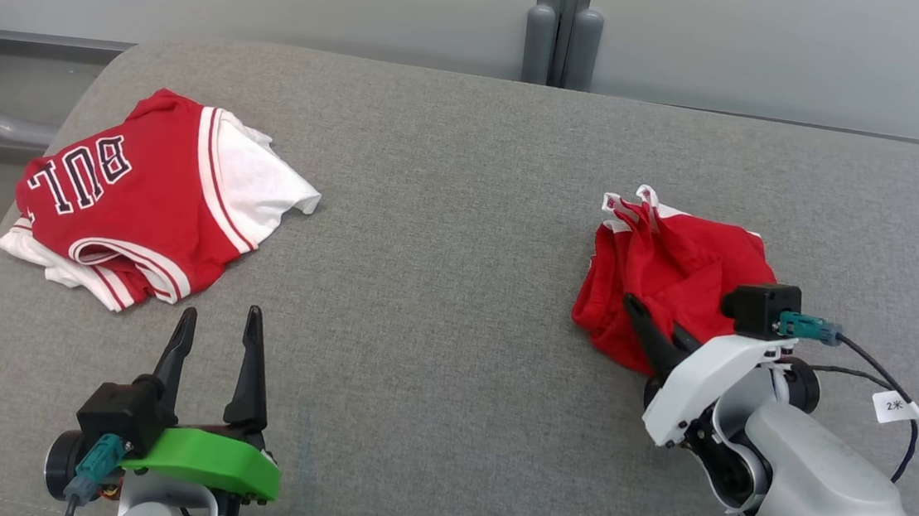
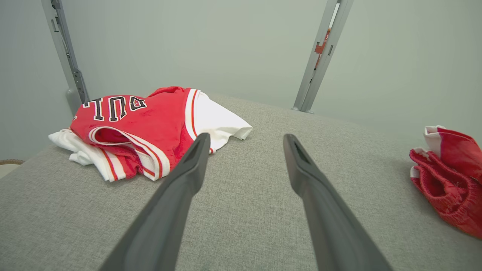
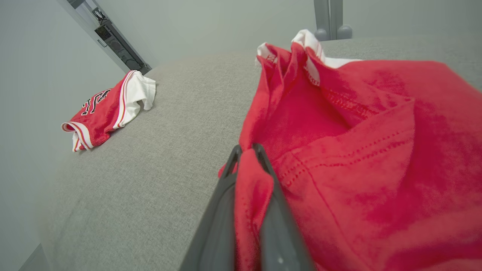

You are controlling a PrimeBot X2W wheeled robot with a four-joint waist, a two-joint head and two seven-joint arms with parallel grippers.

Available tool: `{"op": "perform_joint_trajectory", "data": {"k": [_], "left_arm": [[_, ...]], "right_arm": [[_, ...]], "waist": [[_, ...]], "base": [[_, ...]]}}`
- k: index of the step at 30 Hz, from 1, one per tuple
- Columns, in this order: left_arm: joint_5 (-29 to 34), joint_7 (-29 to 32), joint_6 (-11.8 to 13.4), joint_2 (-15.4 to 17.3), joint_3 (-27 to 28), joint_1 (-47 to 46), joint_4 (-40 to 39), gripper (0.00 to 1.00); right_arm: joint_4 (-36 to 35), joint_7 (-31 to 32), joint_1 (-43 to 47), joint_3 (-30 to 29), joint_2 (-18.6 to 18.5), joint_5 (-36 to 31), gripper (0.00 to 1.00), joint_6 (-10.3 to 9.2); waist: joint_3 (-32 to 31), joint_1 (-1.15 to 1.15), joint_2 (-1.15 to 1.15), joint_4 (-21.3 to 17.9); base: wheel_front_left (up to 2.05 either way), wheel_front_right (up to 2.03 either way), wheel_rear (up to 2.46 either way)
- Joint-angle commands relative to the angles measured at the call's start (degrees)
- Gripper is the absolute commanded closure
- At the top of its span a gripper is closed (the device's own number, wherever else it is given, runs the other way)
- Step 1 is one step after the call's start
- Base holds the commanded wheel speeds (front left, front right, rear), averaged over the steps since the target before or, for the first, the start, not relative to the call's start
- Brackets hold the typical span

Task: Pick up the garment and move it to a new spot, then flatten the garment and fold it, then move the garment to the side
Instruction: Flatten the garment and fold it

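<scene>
The crumpled red cloth garment with white trim (image 1: 675,264) lies in a heap on the right side of the grey fabric-covered tabletop (image 1: 444,248). The right claw (image 3: 246,150) is closed on it, its two dark fingers pinching a narrow ridge of red cloth at the heap's near edge. The left claw (image 1: 222,314) hangs with its fingers spread and nothing between them, above bare tabletop just short of the folded red-and-white jersey with black lettering (image 1: 140,197).

The main risk is the thinness of that pinch. Only a small fold sits between the fingers, and it is probably a single layer or a hem, so a quick lift could let the cloth slide out and drop back in a heap. Because the garment is bunched, a lift from one point will likely leave it dangling twisted, with sleeves or trim caught inside. That would make it harder to flatten at the new spot.

Dragging it low instead of lifting it clear could snag it on the textured tabletop and roll it tighter.

A carry leftward risks brushing the jersey and undoing its fold, and the left claw sits close enough to nudge that jersey as well.
</scene>
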Motion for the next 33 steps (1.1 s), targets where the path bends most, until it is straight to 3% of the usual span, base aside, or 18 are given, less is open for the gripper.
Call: {"op": "perform_joint_trajectory", "data": {"k": [1,2,14,23,33], "left_arm": [[-0.2,0.0,0.3,0.2,-0.2,0.6,0.0,0.00],[-0.3,0.0,0.3,0.2,-0.3,0.6,0.0,0.00],[0.3,0.0,0.6,0.2,0.9,1.5,-0.1,0.00],[-0.1,0.0,0.6,0.2,-0.1,0.6,-0.3,0.00],[-1.2,0.0,0.8,0.2,-1.4,-1.0,0.1,0.00]], "right_arm": [[0.4,-0.5,0.8,0.1,0.5,-0.4,0.61,-0.07],[0.5,-0.7,1.1,0.2,0.9,-0.7,0.00,-0.07],[-2.7,-4.0,2.4,-5.9,-2.3,-4.6,0.00,-0.07],[1.7,-1.3,-0.3,-9.6,-3.3,-6.8,0.00,-0.07],[8.0,1.8,-3.6,-9.4,-1.6,-8.5,0.00,-0.07]], "waist": [[0.1,0.00,0.00,0.4],[0.1,0.00,0.00,0.5],[-1.2,0.00,0.00,-1.5],[-0.5,0.00,0.00,-1.4],[1.5,0.00,0.00,1.3]], "base": [[0.00,0.00,0.00],[0.00,0.00,0.00],[0.00,0.00,0.00],[0.00,0.00,0.00],[0.00,0.00,0.00]]}}
